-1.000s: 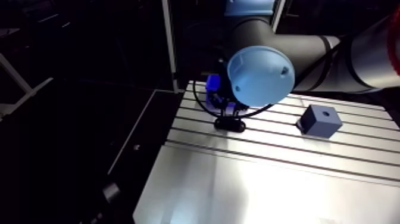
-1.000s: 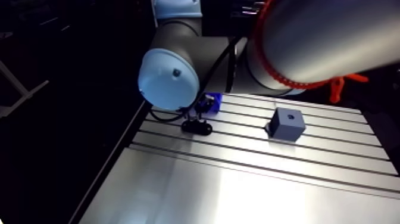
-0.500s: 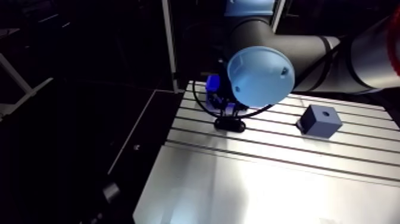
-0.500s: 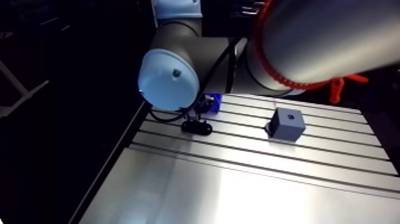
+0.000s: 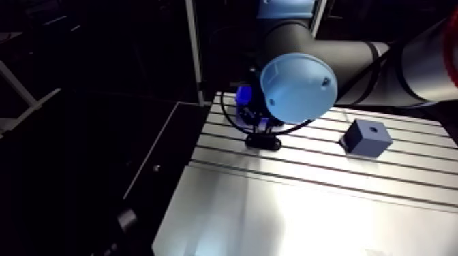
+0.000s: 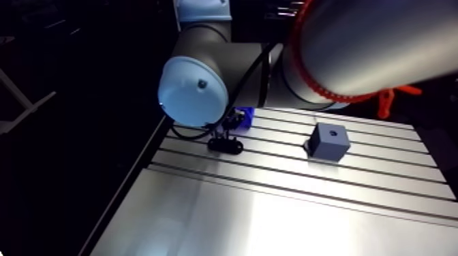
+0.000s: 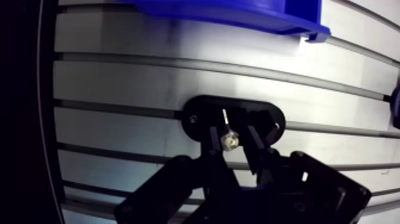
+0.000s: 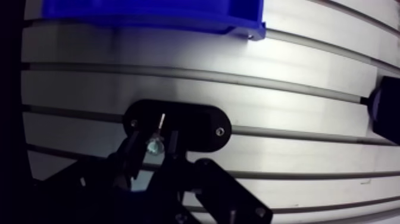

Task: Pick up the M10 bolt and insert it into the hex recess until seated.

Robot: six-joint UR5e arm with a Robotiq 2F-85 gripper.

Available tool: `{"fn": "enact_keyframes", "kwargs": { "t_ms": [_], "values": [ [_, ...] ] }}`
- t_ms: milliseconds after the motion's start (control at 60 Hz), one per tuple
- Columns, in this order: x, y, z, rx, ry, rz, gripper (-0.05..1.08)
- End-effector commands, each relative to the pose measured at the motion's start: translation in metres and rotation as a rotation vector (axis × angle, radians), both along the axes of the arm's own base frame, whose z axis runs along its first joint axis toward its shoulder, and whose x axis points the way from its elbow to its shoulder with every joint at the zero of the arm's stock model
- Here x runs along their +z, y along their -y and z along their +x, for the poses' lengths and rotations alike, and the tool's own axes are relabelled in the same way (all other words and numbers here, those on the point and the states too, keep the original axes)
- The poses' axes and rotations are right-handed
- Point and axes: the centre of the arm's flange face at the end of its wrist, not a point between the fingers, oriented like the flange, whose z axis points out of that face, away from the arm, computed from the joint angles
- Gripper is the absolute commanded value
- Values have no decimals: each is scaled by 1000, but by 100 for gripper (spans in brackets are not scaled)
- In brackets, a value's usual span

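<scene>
In the wrist view my gripper [image 7: 231, 138] is open around the M10 bolt [image 7: 229, 140], whose small silver end shows between the two dark fingers [image 7: 209, 138]. Right under the fingertips a black oval plate [image 7: 262, 113] lies on the slotted table, and the bolt stands on its middle. A thin bright glint runs from the bolt toward the plate. The hex recess itself is hidden by the bolt and fingers. In the arm view the black plate [image 5: 263, 141] sits just below the wrist, near the table's far left edge.
A blue bin [image 7: 238, 13] stands just ahead of the plate, also in the arm view as the blue bin [image 5: 243, 94]. A dark blue-grey cube with a hole on top [image 5: 366, 138] rests to the right. The table's left edge [image 5: 178, 190] drops off nearby.
</scene>
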Motion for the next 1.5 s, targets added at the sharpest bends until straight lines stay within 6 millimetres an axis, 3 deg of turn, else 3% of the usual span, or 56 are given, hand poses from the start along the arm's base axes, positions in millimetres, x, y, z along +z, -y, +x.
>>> {"fn": "enact_keyframes", "kwargs": {
  "t_ms": [17,1500],
  "values": [
    [0,0,0,0,1,-1,65],
    [0,1,0,0,1,-8,74]
  ]
}}
